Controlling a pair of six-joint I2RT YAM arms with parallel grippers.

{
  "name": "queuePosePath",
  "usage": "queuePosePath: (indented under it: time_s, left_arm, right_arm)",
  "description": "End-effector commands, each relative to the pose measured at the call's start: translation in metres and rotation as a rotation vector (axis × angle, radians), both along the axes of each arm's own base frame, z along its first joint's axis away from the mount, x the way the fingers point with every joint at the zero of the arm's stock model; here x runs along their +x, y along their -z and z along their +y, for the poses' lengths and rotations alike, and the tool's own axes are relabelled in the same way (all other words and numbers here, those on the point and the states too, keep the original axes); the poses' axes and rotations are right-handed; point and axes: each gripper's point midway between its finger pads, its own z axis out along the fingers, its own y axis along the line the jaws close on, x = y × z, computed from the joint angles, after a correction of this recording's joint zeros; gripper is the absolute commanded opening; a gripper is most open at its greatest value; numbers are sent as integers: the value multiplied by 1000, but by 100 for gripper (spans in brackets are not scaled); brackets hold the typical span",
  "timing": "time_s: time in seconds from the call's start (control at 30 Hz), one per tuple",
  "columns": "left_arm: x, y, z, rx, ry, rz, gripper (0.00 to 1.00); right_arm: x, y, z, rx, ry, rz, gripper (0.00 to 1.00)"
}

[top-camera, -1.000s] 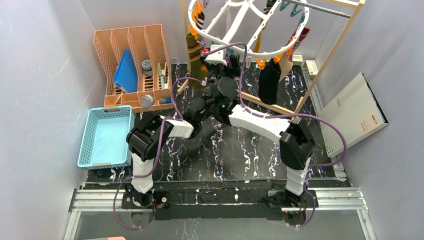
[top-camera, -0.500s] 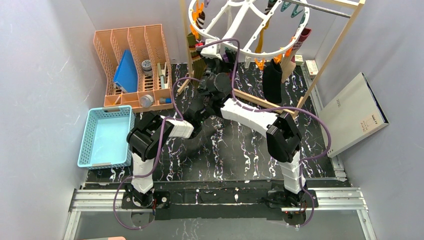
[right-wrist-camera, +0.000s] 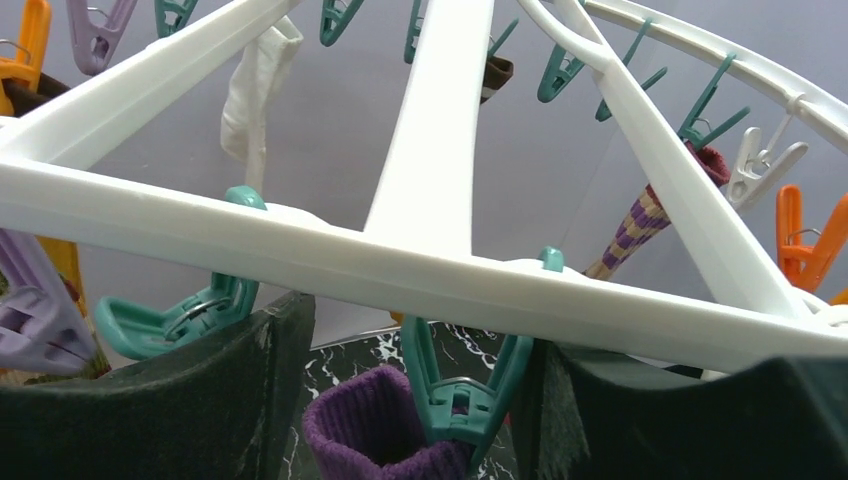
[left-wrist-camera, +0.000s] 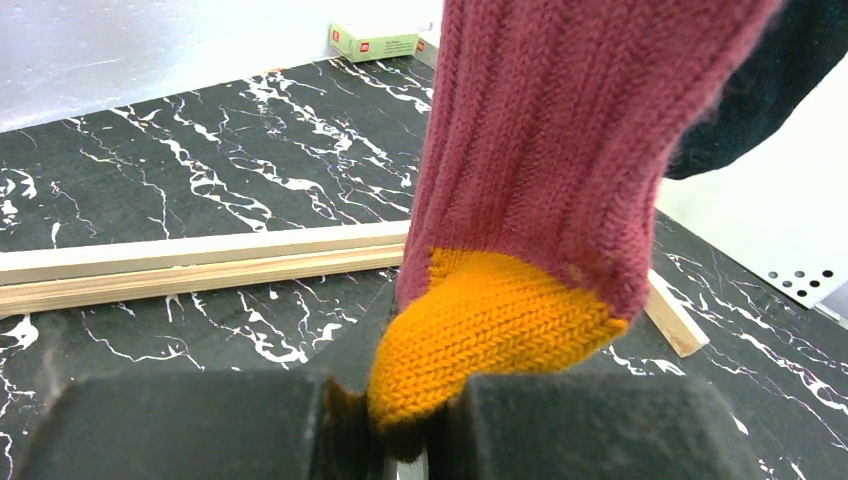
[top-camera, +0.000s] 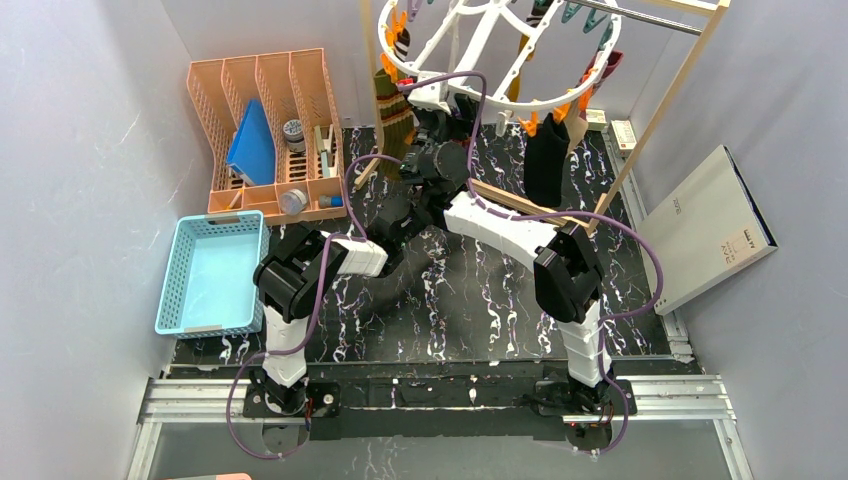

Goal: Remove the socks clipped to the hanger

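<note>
sock (left-wrist-camera: 540, 180): ribbed knit cloth, matt. hanger (right-wrist-camera: 430, 150): smooth glossy plastic. desk (left-wrist-camera: 200, 170): black marbled, slight sheen.

Purple-orange sock (left-wrist-camera: 540, 200) top and hanger (right-wrist-camera: 430, 150) rim beyond picture edges.

No legible text is found; a small label is seen on the grey panel (top-camera: 700, 215) but is too small to be read; red marks on the small boxes (left-wrist-camera: 378, 42) are blurred.
</note>
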Motion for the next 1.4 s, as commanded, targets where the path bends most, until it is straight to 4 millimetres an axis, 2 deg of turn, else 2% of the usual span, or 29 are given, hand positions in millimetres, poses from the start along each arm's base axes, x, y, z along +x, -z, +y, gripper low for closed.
queuePosePath:
  time_s: [0.0,0.23,0.67,0.77,0.8,0.93,1.03,1.1,1.13,1.23,1.37]
  left_arm:
    - [1,-12,-4,-15,13,-20,0]
    - [0,-9,-5,-15,14,-11,0]
    - [1,-9,3,-10,-13,-11,0]
    - [1,-9,7,-7,-25,-10,0]
    - [1,-9,10,-5,-34,-9,0]
    - [-3,-13,29,10,-83,-11,0]
    - [-8,-32,50,19,-127,-31,0]
    - [-11,-44,67,45,-172,-41,0]
    - [-14,-48,76,65,-190,-40,0]
    - [-25,-76,101,65,-232,-76,0]
    - [-39,-118,137,96,-325,-118,0]
  right_arm:
    - [-4,-20,-11,71,16,-57,71]
    - [-7,-19,-14,77,17,-54,57]
    - [-14,-22,-19,95,8,-54,8]
    - [-16,-22,-20,97,4,-54,6]
    - [-17,-23,-20,99,2,-54,8]
    - [-24,-23,-18,92,-26,-59,33]
    - [-28,-22,-17,95,-61,-43,62]
    - [-32,-17,-16,98,-93,-26,75]
    - [-35,-15,-15,108,-114,-20,79]
    - [-44,0,-11,118,-184,28,85]
    - [-58,35,3,163,-331,126,96]
